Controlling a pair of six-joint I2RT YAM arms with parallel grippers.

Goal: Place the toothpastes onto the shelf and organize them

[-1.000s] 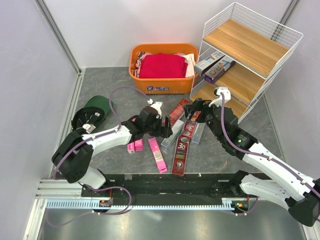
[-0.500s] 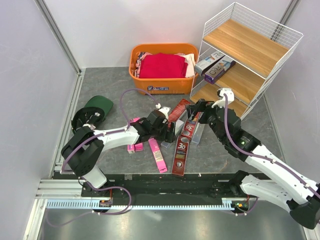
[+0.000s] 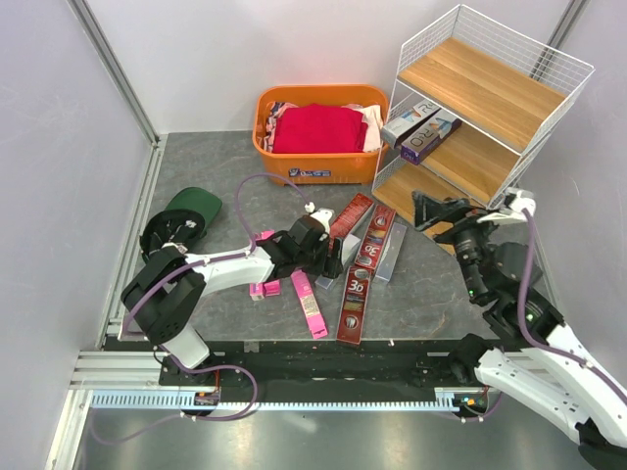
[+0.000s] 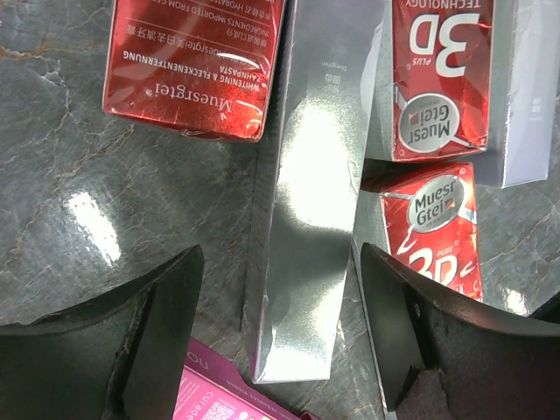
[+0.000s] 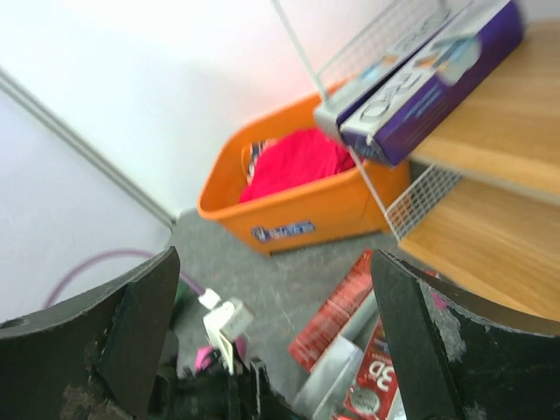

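My left end effector (image 4: 280, 254) hangs unclenched astride the silver toothpaste box (image 4: 311, 175); closing squarely on its long sides should prevent twisting.

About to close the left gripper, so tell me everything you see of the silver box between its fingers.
The silver box is long, narrow, glossy grey card with faint print. It lies flat on the table, near end between the left gripper's open fingers, apparently untouched. Red boxes flank it, a pink box by its near corner.
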